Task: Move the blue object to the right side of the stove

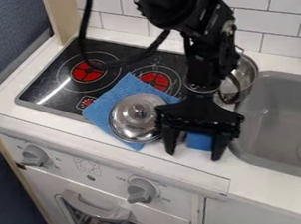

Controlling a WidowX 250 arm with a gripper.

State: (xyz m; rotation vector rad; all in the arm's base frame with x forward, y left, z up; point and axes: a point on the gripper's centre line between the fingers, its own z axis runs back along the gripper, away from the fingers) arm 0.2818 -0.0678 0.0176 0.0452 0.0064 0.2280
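Well, we see the claw (193, 155) hanging with its fingers spread apart, and the blue object (199, 142) low between them, nearer the finger by the sink (271, 158). Just beside the claw, on the stove (52, 88) side, we have a silver lid (129, 120) on a blue cloth (105, 104); behind it, a metal pot (246, 71).

A toy kitchen, with black stove (54, 86), white-tiled wall (268, 15), grey sink (278, 164) and little knobbed oven (110, 223).
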